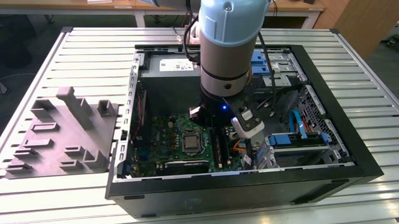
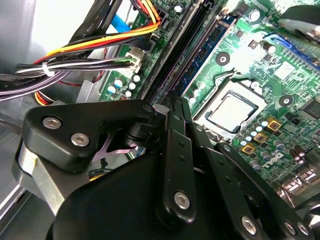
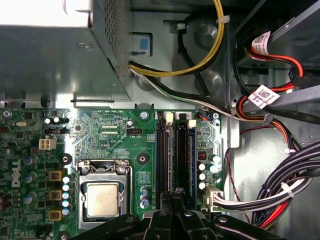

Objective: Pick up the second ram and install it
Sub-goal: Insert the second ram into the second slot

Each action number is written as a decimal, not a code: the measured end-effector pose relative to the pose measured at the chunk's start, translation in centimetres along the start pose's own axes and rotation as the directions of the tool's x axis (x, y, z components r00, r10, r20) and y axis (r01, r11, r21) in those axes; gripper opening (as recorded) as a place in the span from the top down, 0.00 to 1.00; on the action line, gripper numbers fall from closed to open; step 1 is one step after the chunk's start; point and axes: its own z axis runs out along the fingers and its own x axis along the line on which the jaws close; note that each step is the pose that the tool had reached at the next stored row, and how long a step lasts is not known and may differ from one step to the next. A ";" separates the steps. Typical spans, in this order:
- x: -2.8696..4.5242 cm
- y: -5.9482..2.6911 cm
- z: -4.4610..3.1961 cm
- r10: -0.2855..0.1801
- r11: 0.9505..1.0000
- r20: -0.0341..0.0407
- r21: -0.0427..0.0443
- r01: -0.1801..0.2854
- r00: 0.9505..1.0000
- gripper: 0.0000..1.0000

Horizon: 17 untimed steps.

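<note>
The arm is reaching down into the open computer case [image 1: 367, 163], its gripper [image 3: 174, 197] closing to a point over the motherboard's [image 3: 115, 130] memory slots [image 3: 161, 160], fingertips together, apparently pressing the second ram [image 3: 183, 160] down into its slot beside the processor socket [image 3: 102, 197].

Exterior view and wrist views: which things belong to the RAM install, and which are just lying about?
In the job: end effector, over the memory slots; motherboard; a memory stick seated in a slot, first or second unclear.

Lying about: grey moulded tray on the table; power supply; cable bundles; blue drive bracket.
</note>
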 end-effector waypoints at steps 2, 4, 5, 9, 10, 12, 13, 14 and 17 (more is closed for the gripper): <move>0.00 0.00 0.00 0.000 1.000 0.000 0.000 0.000 1.000 0.88; 0.00 -0.01 0.00 0.000 1.000 0.000 0.000 0.000 1.000 0.88; 0.00 -0.02 0.04 0.000 1.000 0.000 0.000 0.000 1.000 0.88; 0.01 -0.02 0.14 0.000 1.000 0.000 0.000 0.000 1.000 0.88; 0.01 -0.02 0.16 0.000 1.000 0.000 0.000 0.000 1.000 0.88; 0.01 -0.02 0.18 0.000 1.000 0.000 0.000 0.000 1.000 0.88; 0.01 -0.02 0.19 0.000 1.000 0.000 0.000 0.000 1.000 0.88; 0.01 -0.02 0.20 0.000 1.000 0.000 0.000 0.000 1.000 0.88; 0.02 -0.03 0.30 0.000 1.000 0.000 0.000 0.000 1.000 0.88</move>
